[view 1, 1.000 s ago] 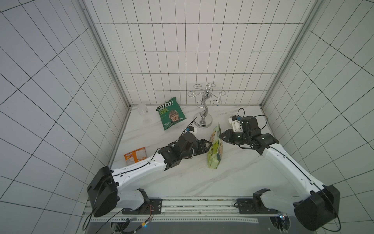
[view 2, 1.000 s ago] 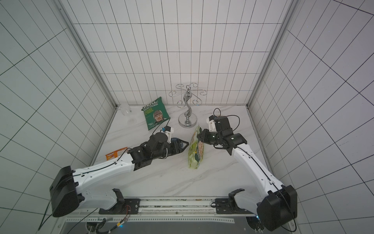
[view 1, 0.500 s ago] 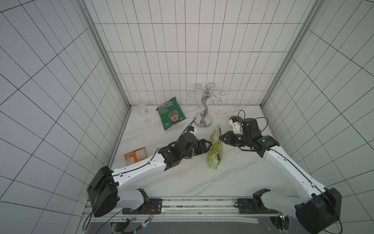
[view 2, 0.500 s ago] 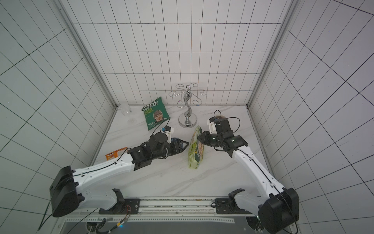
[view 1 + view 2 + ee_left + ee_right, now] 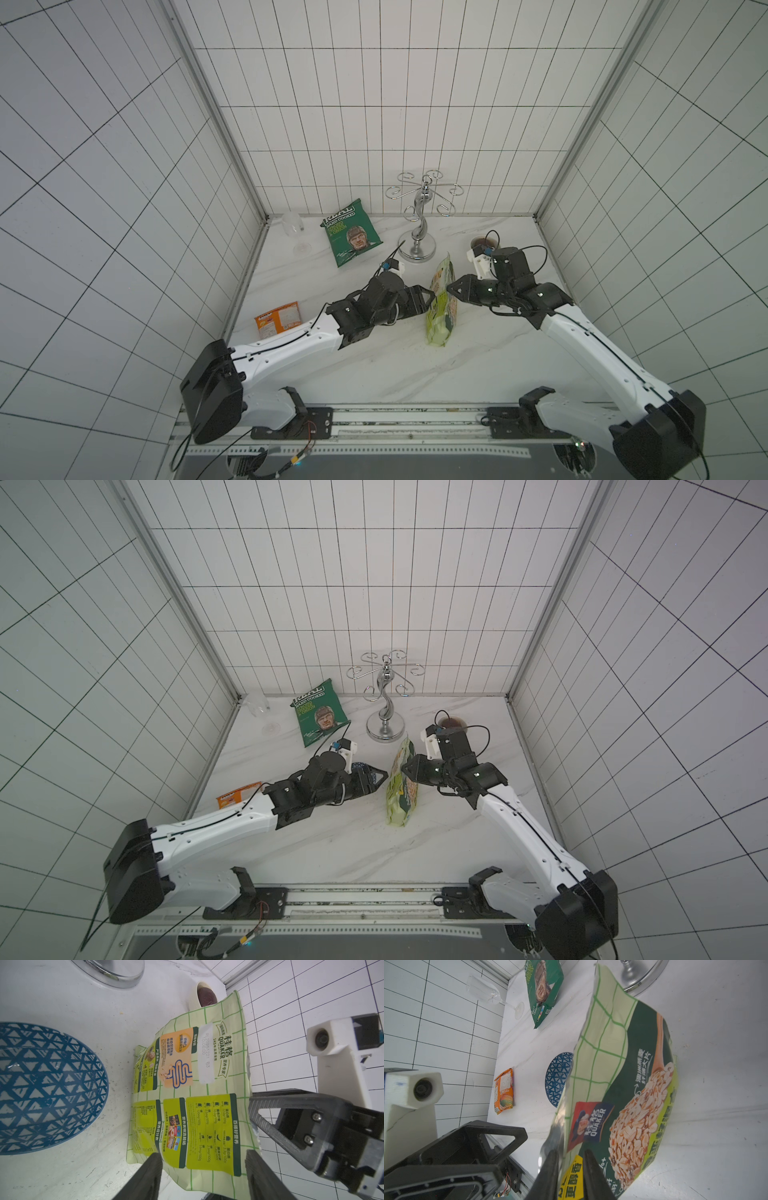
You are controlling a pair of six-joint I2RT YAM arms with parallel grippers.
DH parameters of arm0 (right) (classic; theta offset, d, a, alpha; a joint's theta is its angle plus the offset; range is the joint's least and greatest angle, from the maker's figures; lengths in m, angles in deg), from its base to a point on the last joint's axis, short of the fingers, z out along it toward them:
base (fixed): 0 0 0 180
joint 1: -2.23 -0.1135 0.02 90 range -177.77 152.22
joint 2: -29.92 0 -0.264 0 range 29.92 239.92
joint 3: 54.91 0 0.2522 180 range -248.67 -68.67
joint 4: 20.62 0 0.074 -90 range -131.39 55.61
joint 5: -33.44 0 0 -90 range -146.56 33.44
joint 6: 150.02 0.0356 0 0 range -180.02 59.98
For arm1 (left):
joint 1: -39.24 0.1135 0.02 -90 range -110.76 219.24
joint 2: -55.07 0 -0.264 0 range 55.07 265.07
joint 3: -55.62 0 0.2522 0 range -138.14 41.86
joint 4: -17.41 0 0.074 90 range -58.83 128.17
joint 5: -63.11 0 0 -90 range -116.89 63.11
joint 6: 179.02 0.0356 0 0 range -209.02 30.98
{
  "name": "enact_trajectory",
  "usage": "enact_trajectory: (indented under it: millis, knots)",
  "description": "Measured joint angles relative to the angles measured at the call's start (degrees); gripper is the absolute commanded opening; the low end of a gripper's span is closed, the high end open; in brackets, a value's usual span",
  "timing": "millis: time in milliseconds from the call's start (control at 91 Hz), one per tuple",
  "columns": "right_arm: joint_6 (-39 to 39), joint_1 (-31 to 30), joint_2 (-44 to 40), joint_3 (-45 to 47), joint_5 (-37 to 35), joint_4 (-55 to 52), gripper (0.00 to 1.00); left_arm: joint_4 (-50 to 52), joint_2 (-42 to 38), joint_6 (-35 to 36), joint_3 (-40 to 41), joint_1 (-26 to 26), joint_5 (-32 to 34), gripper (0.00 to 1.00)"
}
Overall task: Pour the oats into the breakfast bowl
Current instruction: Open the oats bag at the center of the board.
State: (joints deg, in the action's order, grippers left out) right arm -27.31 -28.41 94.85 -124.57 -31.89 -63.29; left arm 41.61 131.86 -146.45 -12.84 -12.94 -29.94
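The lime-green and yellow oats pouch (image 5: 441, 316) stands upright mid-table, mouth up. The oats themselves are hidden inside it. My right gripper (image 5: 572, 1172) is shut on the pouch's front wall (image 5: 623, 1084) beside the mouth, one finger on each side of the film. My left gripper (image 5: 204, 1169) is open, and its fingers straddle the near edge of the pouch's back panel (image 5: 197, 1105) without pressing it. The blue-and-white breakfast bowl (image 5: 47, 1088) sits on the table just left of the pouch. It lies under my left wrist, and only a sliver of the bowl (image 5: 359, 766) shows in a top view.
A dark green crisp bag (image 5: 351, 237), a chrome stand (image 5: 417, 245) and an upright wine glass (image 5: 295, 232) are at the back. A cream bowl (image 5: 482, 242) with a dark inside sits behind my right wrist. An orange packet (image 5: 278, 320) lies by the left wall.
My right gripper has shifted slightly forward and down at the pouch's top. The left arm and the pouch have stayed where they were.
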Motion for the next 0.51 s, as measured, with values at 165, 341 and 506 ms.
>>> enact_trajectory:
  millis: [165, 341, 506]
  knots:
    - [-0.11, -0.59, 0.0, 0.0, -0.83, -0.04, 0.16, 2.89, 3.52, 0.26, -5.31, 0.0, 2.36, 0.64]
    - [-0.13, -0.63, 0.0, 0.0, -1.27, -0.11, 0.14, 4.09, 8.07, 1.27, -11.8, 0.0, 3.43, 0.63]
    - [-0.13, -0.63, -0.02, 0.0, -1.4, -0.2, 0.14, 4.83, 12.98, 2.25, -16.76, 0.0, 3.06, 0.55]
